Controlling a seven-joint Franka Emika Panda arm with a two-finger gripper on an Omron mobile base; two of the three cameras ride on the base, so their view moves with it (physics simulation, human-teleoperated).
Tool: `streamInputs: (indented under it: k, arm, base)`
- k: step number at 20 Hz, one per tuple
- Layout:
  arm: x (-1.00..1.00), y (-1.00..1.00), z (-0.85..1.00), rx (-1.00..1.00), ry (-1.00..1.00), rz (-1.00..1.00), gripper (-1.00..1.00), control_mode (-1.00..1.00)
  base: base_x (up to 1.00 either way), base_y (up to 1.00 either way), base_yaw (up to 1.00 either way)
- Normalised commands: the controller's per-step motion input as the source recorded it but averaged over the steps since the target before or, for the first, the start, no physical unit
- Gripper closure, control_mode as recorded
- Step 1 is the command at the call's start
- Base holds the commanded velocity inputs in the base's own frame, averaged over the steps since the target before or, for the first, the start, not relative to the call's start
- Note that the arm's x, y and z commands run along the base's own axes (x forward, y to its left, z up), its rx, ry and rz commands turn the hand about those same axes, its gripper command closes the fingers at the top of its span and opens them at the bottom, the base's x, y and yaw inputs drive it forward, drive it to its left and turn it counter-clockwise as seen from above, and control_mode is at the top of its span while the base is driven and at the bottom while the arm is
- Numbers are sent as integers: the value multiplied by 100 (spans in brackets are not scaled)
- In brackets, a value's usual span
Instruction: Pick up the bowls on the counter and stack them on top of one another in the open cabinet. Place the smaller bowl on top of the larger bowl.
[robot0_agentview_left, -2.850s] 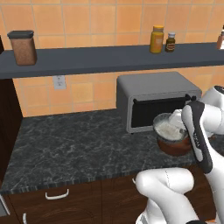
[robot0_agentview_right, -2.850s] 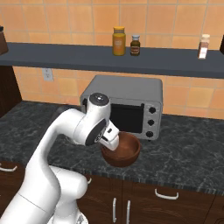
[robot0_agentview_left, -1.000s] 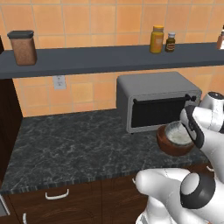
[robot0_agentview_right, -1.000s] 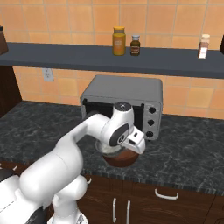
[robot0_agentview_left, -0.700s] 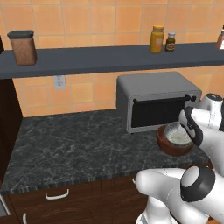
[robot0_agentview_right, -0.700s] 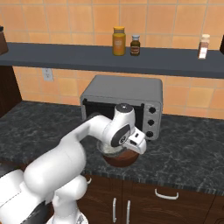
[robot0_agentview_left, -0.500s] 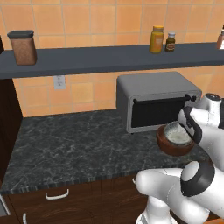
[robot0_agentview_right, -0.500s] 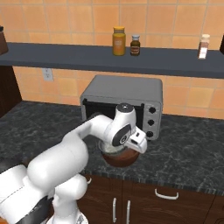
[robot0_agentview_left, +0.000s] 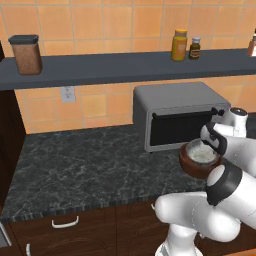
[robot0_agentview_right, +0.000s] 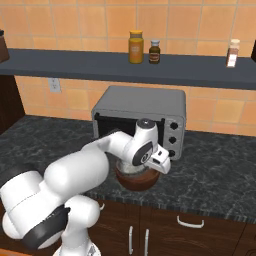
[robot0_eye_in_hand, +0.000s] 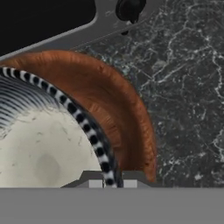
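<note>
The smaller bowl (robot0_agentview_left: 201, 152) is still held by the gripper, being lowered into the larger bowl (robot0_agentview_left: 192, 166), which rests on the counter (robot0_agentview_left: 90, 165) just in front of the microwave (robot0_agentview_left: 175, 115), at about 3 o'clock in the left base view and near the middle of the right base view. The larger bowl is deep, round and thick-walled, with a glossy reddish-brown surface streaked like turned wood (robot0_eye_in_hand: 118, 105). The smaller bowl is shallow, pale and milky inside, with fine ribbing on its wall and a black-and-white banded rim (robot0_eye_in_hand: 83, 120) that curves from 9 o'clock down to 6 o'clock in the hand view.

The gripper (robot0_eye_in_hand: 107, 181) is down at the bowls, its two finger tips straddling that banded rim with one pad (robot0_eye_in_hand: 94, 183) on each side; the tips are closed on the rim. In the right base view the white wrist (robot0_agentview_right: 150, 152) hangs right over the bowls.

The counter is black stone with fine white marbling (robot0_eye_in_hand: 188, 87). The microwave is a boxy grey metal case with a dark glass door and round knobs (robot0_agentview_right: 172, 140). Above, at 12 o'clock, the long slate-grey shelf board (robot0_agentview_right: 100, 62) runs across the orange tiled wall (robot0_agentview_left: 100, 20), carrying a yellow jar (robot0_agentview_right: 135, 46), a small dark bottle (robot0_agentview_right: 155, 51), and a brown-filled canister with a black lid (robot0_agentview_left: 27, 54).
</note>
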Motion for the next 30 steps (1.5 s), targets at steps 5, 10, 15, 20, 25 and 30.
streamInputs:
  k: [5, 10, 15, 20, 25, 30]
  arm:
    - [0, 0, -35, -7, 0, 0, 100, -100]
    - [0, 1, 3, -2, -2, 0, -100, -100]
    - [-3, -3, 47, 0, -1, 0, -100, -100]
    - [-12, -41, 25, 3, 0, 0, -100, -100]
    - [-1, -23, -17, 4, 0, 4, -100, -100]
    - [5, -2, -27, 8, 1, 5, -100, -100]
  base:
    - [0, 0, 0]
    - [0, 0, 0]
    - [0, 0, 0]
    - [0, 0, 0]
    - [0, 0, 0]
    - [0, 0, 0]
